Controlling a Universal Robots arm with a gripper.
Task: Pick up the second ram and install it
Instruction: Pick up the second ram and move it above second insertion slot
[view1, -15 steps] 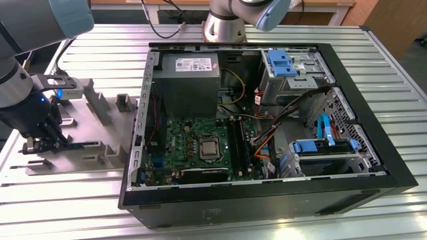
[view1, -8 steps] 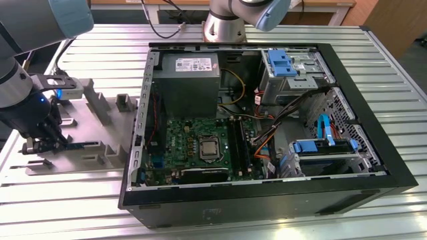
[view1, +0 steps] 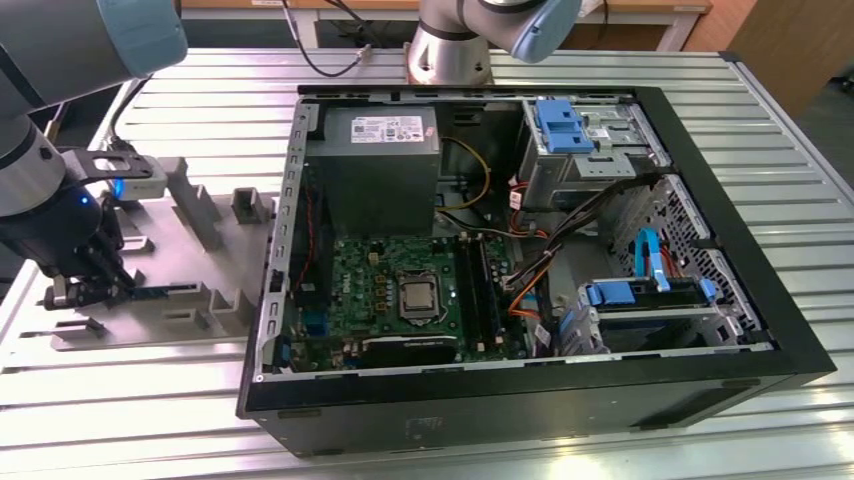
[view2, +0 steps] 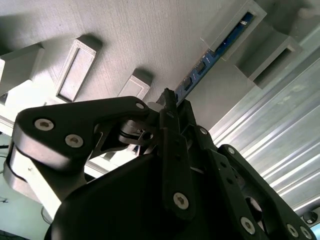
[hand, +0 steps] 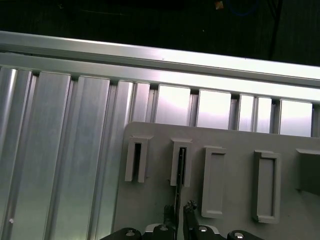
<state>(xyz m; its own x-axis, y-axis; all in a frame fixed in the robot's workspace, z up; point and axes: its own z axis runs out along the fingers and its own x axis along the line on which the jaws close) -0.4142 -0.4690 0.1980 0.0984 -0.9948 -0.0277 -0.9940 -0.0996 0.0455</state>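
Exterior view: gripper (view1: 86, 292) at the gray fixture (view1: 167, 255), where the second ram (view1: 167, 292) stands on edge in slots.

Second wrist view: the second ram (view2: 220, 47) runs lengthwise straight out from the jaws.

First wrist view: jaws straddle its near end, apparently unclamped.

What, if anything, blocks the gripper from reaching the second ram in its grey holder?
Probably nothing: the gripper hovers right at the second ram, which stands edge-up in the grey holder, uncovered.

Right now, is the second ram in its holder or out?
In the holder: in both wrist views the second ram stands on edge in its slots.
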